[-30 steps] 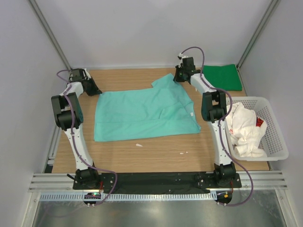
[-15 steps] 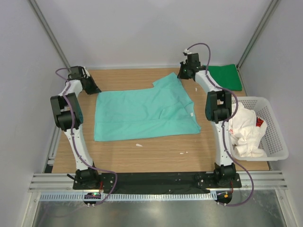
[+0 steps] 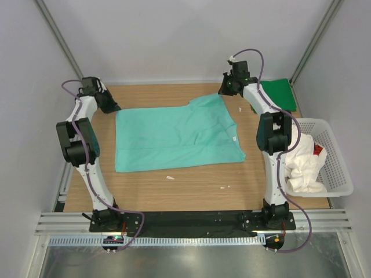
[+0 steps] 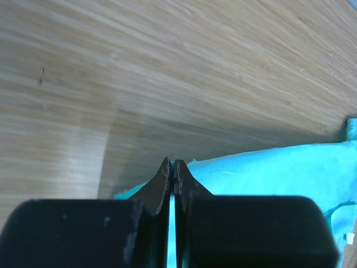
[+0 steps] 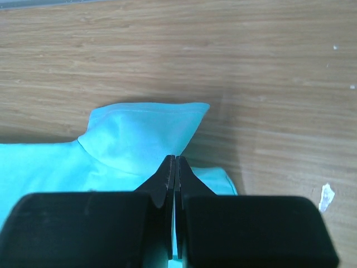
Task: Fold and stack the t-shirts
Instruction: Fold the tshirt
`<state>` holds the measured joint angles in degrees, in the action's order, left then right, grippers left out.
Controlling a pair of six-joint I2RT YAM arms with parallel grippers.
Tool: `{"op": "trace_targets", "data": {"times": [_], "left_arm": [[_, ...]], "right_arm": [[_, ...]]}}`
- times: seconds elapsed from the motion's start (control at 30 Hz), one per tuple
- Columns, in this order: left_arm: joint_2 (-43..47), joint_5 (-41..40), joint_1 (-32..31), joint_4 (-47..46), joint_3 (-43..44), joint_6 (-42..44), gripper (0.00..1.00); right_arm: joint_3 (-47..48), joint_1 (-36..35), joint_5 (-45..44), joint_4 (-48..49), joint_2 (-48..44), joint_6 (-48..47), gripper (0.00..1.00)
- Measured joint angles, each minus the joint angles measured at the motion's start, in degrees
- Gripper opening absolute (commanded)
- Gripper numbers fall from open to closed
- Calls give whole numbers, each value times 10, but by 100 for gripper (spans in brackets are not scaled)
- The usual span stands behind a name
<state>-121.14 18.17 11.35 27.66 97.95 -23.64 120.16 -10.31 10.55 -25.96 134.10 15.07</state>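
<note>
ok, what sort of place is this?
Probably a robot lab cell: left arm and right arm bolted to a wooden table, bare white walls with metal posts, mint-teal t-shirt spread out.

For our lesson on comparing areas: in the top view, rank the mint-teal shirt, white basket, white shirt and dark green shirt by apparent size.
1. mint-teal shirt
2. white basket
3. white shirt and dark green shirt look alike

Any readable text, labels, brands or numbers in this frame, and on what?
No text is readable.
On the mint shirt, a white tag: too small to read.
On the white shirt in the basket, a red patch: too small to read.
</note>
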Motion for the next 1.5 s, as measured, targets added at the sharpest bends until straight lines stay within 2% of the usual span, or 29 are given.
{"op": "trace_targets", "data": {"times": [0.43, 0.73, 0.97, 1.23, 1.5], "left_arm": [[102, -27, 0, 53, -100, -12, 0], [151, -43, 0, 90, -138, 1, 0], [162, -51, 0, 97, -204, 4, 0], [163, -65, 0, 105, -250, 10, 0], [176, -70, 0, 104, -257, 11, 0]], "right_arm": [[-215, 5, 1, -22, -189, 49, 1], [-331, 8, 7, -39, -278, 70, 1], [-424, 15, 15, -47, -332, 78, 1], [-468, 17, 21, -45, -343, 78, 1], [-479, 18, 23, -47, -349, 78, 1]]}}
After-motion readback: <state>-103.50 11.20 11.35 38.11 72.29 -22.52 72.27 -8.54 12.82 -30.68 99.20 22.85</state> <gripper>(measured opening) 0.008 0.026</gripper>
